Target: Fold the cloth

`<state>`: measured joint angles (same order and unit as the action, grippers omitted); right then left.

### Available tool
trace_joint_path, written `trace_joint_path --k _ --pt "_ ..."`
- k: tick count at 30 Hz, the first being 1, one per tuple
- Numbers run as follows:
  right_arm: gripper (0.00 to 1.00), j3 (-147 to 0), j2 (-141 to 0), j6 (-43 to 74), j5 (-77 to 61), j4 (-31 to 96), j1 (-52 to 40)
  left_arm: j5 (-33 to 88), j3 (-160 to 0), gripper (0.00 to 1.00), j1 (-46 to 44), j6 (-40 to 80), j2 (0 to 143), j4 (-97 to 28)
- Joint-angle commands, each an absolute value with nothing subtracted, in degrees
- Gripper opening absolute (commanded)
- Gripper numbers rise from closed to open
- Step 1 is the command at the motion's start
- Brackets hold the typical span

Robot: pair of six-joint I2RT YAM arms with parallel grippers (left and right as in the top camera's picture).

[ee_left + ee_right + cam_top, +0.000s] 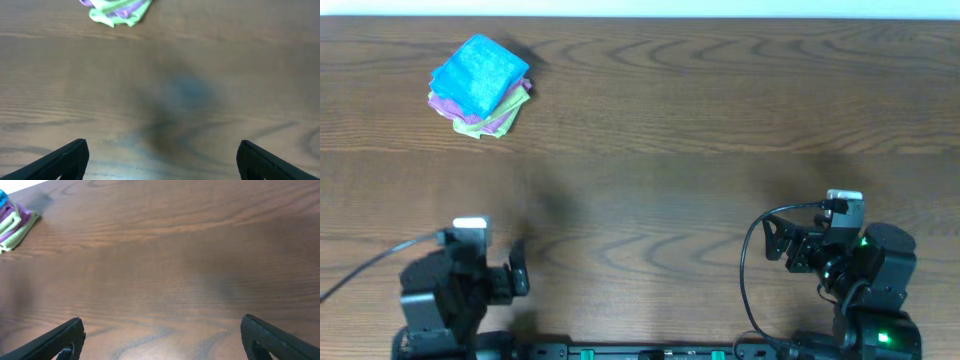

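The sky-blue cloth [480, 72] lies folded on top of a small stack at the far left of the table; a sliver of it shows in the right wrist view [3, 200]. My left gripper [161, 162] is open and empty over bare wood near the front left [485, 268]. My right gripper [162, 337] is open and empty near the front right [820, 240]. Both are far from the cloth.
Under the blue cloth lie a purple folded cloth [445, 104] and a light green folded cloth [480, 128], also seen in the left wrist view [117, 12]. The wooden table [700, 140] runs to a back edge at the top.
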<state>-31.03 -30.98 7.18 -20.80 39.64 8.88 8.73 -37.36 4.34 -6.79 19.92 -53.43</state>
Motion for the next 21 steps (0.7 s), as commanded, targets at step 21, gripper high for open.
trace_joint_path --k 21 --pt "0.99 -31.03 -30.70 7.66 -21.02 39.66 9.45 5.76 -16.19 0.95 2.48 -10.33 0.19 -51.62"
